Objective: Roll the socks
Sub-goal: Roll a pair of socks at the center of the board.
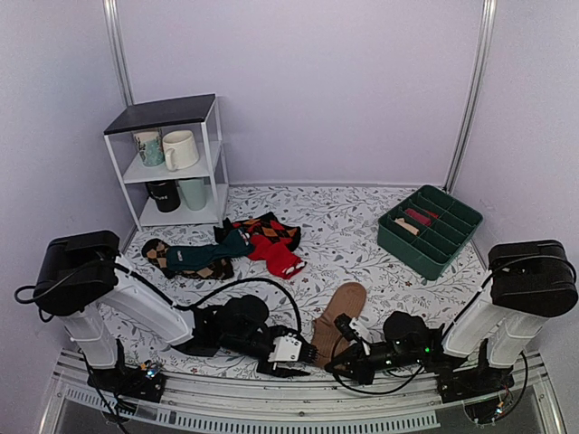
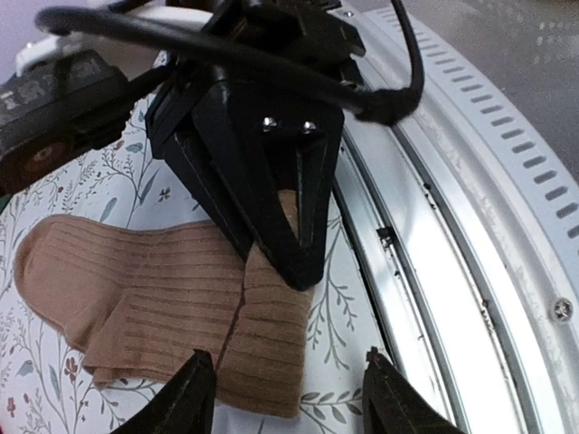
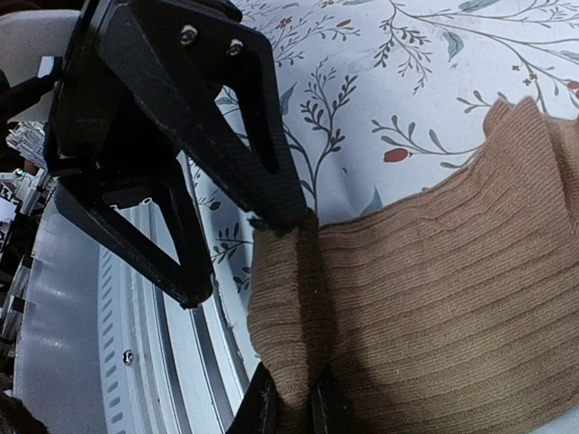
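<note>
The tan-brown socks [image 1: 337,315] lie at the counter's [image 1: 362,237] near edge, one end fold clenched in the right arm's fingers [image 3: 257,411], apparently anchoring the roll, while the left arm's fingers [image 2: 185,400] straddle it, released.

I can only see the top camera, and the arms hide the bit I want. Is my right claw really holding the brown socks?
Observer: Yes. The right wrist view shows the right gripper shut on a fold of the ribbed tan-brown knitted socks.
Operator: And the left claw?
Observer: Open. In the left wrist view the left gripper straddles the socks' end, fingers apart.
Operator: Are the socks falling off?
Observer: No. That end lies on the flowery tablecloth, beside the grey metal rail.
</note>
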